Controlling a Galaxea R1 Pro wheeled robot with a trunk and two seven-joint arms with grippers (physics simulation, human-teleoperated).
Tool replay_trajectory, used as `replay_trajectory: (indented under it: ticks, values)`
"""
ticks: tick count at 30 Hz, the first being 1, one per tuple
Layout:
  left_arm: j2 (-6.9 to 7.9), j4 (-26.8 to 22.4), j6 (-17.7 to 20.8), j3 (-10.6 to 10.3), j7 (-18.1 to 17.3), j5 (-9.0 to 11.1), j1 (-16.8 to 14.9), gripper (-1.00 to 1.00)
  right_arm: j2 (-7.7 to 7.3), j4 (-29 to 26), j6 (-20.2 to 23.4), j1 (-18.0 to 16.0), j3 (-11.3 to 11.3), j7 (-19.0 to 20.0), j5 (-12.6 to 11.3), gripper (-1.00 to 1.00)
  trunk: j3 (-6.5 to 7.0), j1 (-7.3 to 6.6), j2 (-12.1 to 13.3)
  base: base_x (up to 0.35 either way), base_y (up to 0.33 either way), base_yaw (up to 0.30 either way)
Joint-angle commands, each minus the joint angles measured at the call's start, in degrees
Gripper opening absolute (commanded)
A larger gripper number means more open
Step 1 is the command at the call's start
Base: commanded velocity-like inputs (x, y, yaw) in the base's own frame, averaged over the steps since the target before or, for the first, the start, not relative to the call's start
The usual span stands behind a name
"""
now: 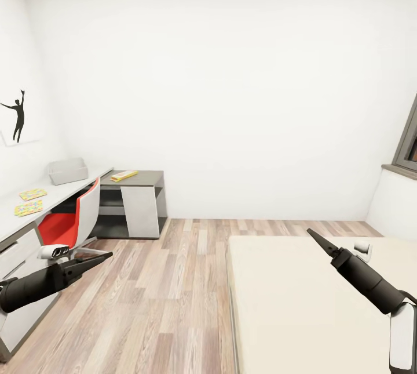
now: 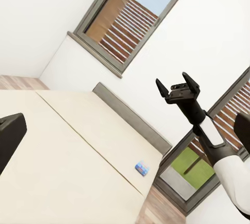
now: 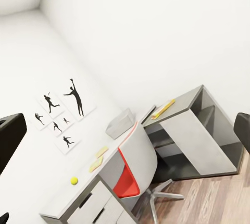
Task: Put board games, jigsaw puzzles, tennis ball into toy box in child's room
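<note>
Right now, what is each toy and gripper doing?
Toy box: on the table, no toys seen inside.
Jigsaw puzzles: flat on the table.
Board game: on the lower wing.
Tennis ball: on the table.
Blue game: on the bed.
Left gripper: empty.
Right gripper: open, empty.

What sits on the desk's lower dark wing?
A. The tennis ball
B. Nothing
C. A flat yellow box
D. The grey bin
C: in the head view a flat yellow box lies on the dark wing, while the grey bin stands on the lighter top; the right wrist view puts the ball on that top too.
</note>
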Motion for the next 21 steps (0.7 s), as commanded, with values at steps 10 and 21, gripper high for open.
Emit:
replay_trajectory:
  ticks: [10, 21]
  values:
    - [0.01, 0.0, 0.6, 0.0, -0.2, 0.0, 0.0, 1.0, 0.04, 0.0, 0.3, -0.1, -0.1, 0.1, -0.1, 1.0, 0.19, 0.02, -0.1, 0.0, 0.0, -0.074]
    - [0.01, 0.0, 0.6, 0.0, -0.1, 0.0, 0.0, 1.0, 0.04, 0.0, 0.3, -0.1, -0.1, 0.1, -0.1, 1.0, 0.21, 0.02, -0.1, 0.0, 0.0, -0.004]
